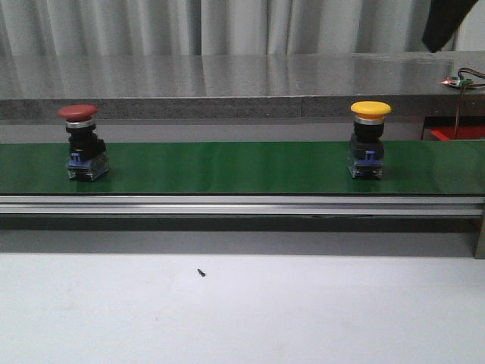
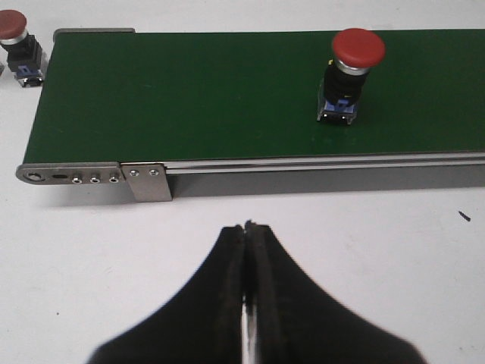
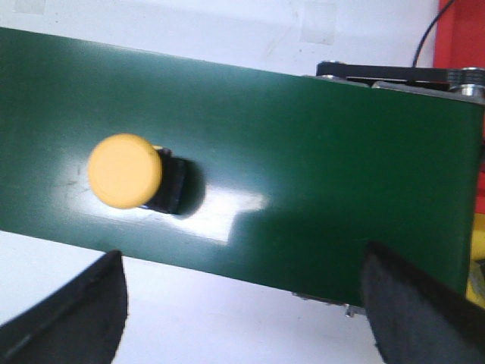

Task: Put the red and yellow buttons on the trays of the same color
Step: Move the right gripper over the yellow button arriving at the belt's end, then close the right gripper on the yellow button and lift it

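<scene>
Buttons, red button (image 1: pixel 82 141) and yellow button (image 1: pixel 368 139), both sit on the green belt (image 1: pixel 227 167); nothing placed. My left gripper (image 2: pixel 247 227) is clenched empty, right gripper (image 3: pixel 242 303) spread wide.

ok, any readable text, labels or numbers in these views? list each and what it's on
None readable in any view.
Red button on the green belt: cap is plain, no legend.
Yellow button: cap is plain; blue base part too small to show any marking.
Second red button off the belt end: no marking visible.
Belt frame: only screws, no label.
</scene>
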{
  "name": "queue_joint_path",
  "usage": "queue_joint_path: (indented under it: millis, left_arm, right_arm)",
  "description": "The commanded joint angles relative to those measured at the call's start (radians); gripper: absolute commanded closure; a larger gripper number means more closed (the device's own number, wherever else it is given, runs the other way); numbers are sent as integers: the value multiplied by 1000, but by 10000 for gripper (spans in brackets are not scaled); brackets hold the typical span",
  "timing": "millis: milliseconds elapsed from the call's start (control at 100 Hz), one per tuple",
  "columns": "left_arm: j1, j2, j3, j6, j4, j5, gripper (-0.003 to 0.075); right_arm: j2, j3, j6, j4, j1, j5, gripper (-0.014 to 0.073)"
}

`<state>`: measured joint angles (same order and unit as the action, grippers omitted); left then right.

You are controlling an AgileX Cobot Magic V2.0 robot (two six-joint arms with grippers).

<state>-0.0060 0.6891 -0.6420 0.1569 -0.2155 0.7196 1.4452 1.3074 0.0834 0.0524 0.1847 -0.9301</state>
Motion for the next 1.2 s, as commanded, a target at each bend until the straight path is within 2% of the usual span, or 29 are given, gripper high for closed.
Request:
queue_joint_path:
  millis: [0,190,440,980,1070,1190]
  left_arm:
    - [-8,-2,-27,-1,-19,-58,740]
    - [-8,-2,-27,-1,-19,-58,739]
    - [-8,-2,-27,-1,-19,-58,740]
    - [-8,-2,-27,-1,-19,-58,740]
    - [-8,-2,-27,-1,-19,-58,740]
    - [-8,-2,-27,-1,-19,-58,740]
  right_arm:
    - [24,98,43,-6,23,-34,-40]
    - [123,219,129,-6,75,-129,-40]
    - [196,240,219,-63,84,-110,-40]
    - [341,240,234,-88,57,-161,-36]
    - [349,238,234,-88,50,-168,33]
    - [349,238,234,-88,48,-170,229]
